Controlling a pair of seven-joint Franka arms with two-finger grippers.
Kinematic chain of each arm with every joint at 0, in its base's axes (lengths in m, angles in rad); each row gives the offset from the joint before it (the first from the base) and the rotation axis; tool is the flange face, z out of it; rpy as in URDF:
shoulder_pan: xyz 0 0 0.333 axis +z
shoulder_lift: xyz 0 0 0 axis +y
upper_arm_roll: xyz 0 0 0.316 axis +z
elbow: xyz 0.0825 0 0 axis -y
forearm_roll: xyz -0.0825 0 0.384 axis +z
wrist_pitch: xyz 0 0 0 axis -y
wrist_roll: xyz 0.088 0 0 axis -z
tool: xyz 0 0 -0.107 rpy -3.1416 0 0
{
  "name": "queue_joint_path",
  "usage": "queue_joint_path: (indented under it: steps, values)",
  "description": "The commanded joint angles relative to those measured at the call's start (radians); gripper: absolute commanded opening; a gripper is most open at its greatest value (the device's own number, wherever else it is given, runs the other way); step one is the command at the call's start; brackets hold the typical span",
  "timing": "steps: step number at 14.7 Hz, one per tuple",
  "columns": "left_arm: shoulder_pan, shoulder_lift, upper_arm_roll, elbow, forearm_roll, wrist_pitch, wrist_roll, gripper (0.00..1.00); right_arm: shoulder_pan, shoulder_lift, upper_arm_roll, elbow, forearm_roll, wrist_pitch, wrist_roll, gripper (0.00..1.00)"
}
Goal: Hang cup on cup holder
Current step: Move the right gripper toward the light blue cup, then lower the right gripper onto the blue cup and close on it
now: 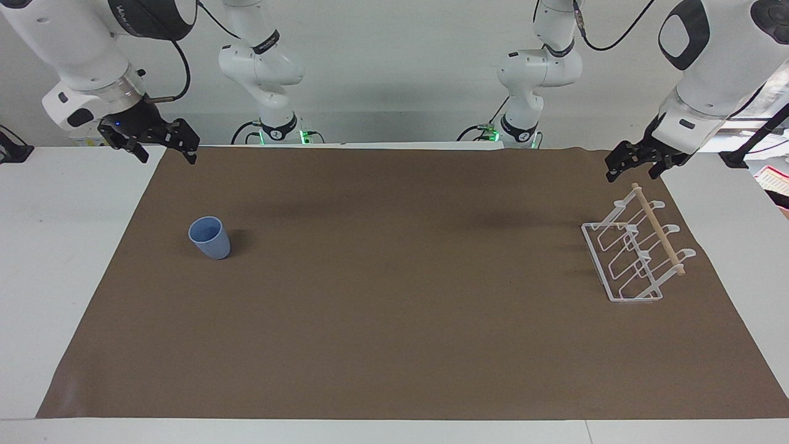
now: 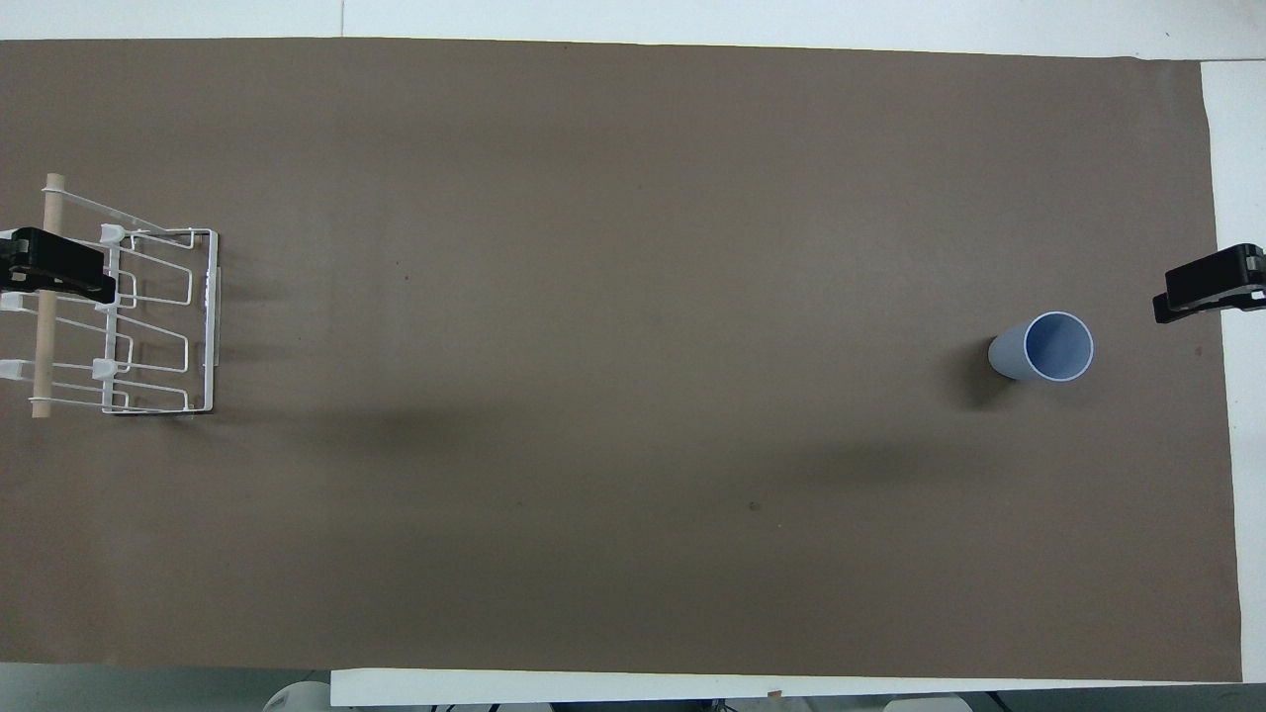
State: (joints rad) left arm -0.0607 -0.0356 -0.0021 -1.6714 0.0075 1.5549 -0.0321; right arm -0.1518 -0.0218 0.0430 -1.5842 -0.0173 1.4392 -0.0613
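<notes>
Your worktop (image 1: 37, 259) is white and carries a brown mat (image 1: 394, 345) over most of its surface; take the mat as your reference for everything below. The cup holder (image 1: 635, 253) stands on the mat at the left arm's end, close to the mat's edge there, with its rectangular wire base flat on the mat, its looped prongs rising from it, and the light wooden dowel (image 1: 658, 229) running along the top of the loops. The cup (image 1: 209, 238) stands upright on the mat at the right arm's end, mouth up and showing nothing inside in the overhead view; it is well apart from the cup holder, with most of the mat's length between them, and nothing touches it. Your left claw (image 1: 635, 161) hangs raised near the middle of the mat's edge at the left arm's end, above the middle of the cup holder; in the overhead view it overlaps the dowel, but the facing view shows it up in the air and clear of the rack. Your right claw (image 1: 165, 148) hangs raised near the middle of the mat's edge at the right arm's end, clear of the cup. Both claws hold nothing. Left fingers: apart. Right fingers: apart.
</notes>
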Motion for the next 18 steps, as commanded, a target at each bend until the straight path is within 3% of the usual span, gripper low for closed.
queue_joint_path:
  steps: [1, 7, 10, 14, 18]
  values:
    - [0.004, -0.026, 0.001, -0.034, -0.009, 0.019, -0.008, 1.00, -0.012, -0.026, 0.006, -0.031, 0.008, 0.020, -0.015, 1.00]
    - [0.004, -0.026, 0.001, -0.033, -0.009, 0.019, -0.008, 1.00, -0.006, -0.046, 0.008, -0.072, 0.010, 0.062, -0.028, 1.00]
    - [0.004, -0.026, 0.001, -0.034, -0.009, 0.019, -0.008, 1.00, -0.029, -0.041, 0.005, -0.175, 0.010, 0.244, -0.185, 1.00]
    - [0.004, -0.026, 0.001, -0.034, -0.009, 0.019, -0.008, 1.00, -0.081, 0.014, 0.006, -0.387, 0.013, 0.528, -0.285, 1.00]
    - [0.004, -0.026, 0.001, -0.034, -0.009, 0.019, -0.008, 1.00, -0.104, 0.101, 0.008, -0.431, 0.013, 0.645, -0.327, 0.95]
